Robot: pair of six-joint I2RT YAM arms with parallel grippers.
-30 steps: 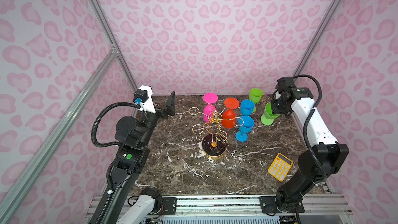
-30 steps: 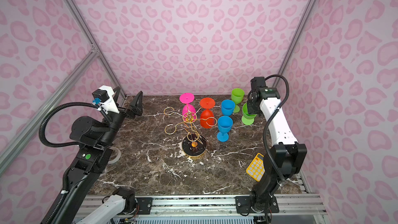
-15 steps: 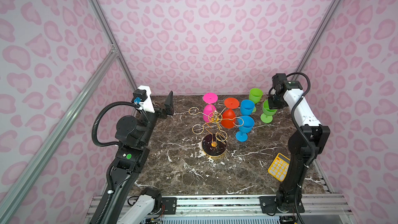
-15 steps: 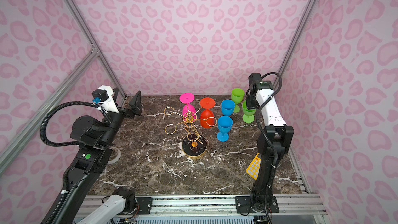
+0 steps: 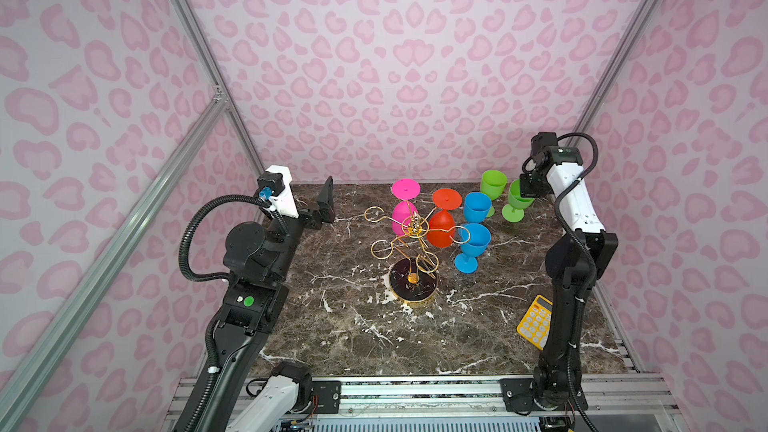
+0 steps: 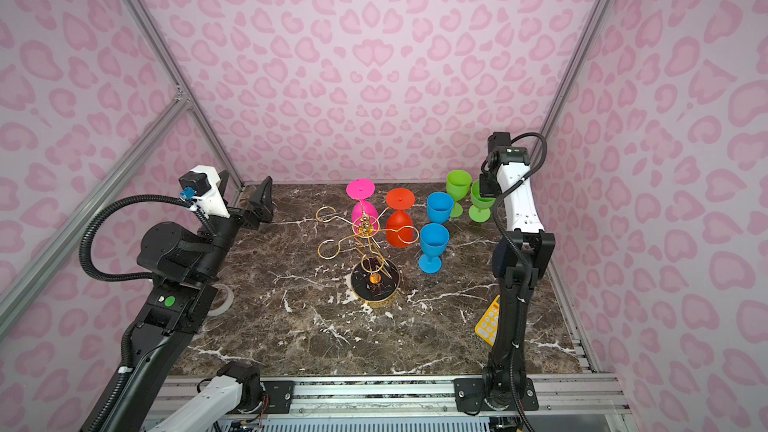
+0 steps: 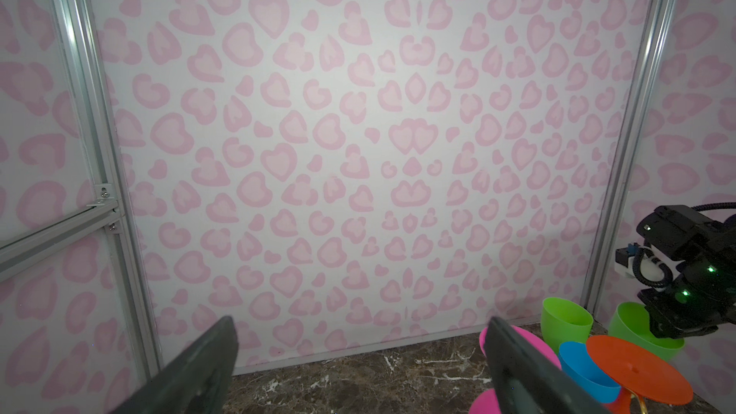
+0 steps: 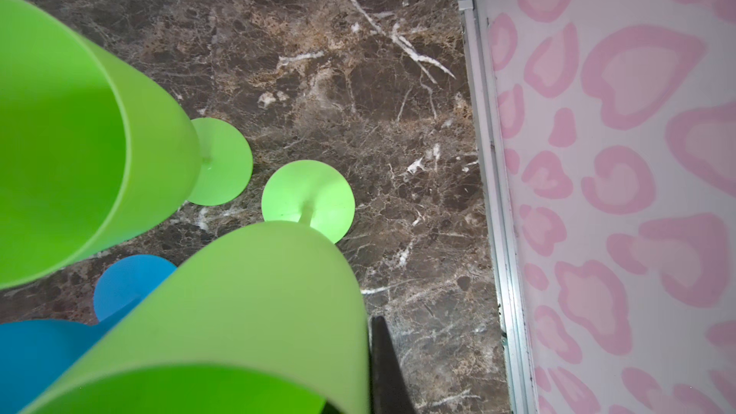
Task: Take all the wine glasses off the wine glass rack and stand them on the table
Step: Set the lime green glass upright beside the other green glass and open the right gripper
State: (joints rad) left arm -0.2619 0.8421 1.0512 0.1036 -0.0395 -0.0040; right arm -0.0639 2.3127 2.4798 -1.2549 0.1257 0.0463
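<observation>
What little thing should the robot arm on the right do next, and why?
Probably open the right tool and let go: it pinches the rim of a green wine glass whose foot seems to rest on the table beside another green glass, clear of the rack.

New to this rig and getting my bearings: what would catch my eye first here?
A thin gold wire wine glass rack stands in the middle, with a pink plastic wine glass and a red plastic wine glass hanging upside down from it. At the back right, the fingers of the right gripper pinch the rim of an upright lime-green plastic wine glass.
</observation>
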